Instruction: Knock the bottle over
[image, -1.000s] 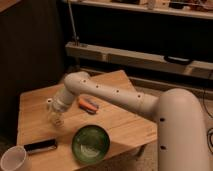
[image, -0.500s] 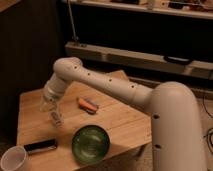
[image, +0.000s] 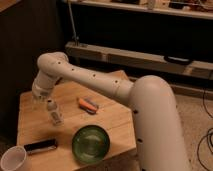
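A light wooden table is seen, with five things resting on it. A small clear bottle is placed left of centre, upright, its whitish cap on top. An orange marker-like item is laid just right of it. A green bowl is set near the front edge, a flat black object to its left, and a white cup at the front left corner. The gripper is held over the table's left rear part, just beside the bottle's cap.

The gripper hangs over the left part of the counter. Just below and right of its jaws, the bottle is upright, cap on top. Farther right are an orange item and a green bowl.
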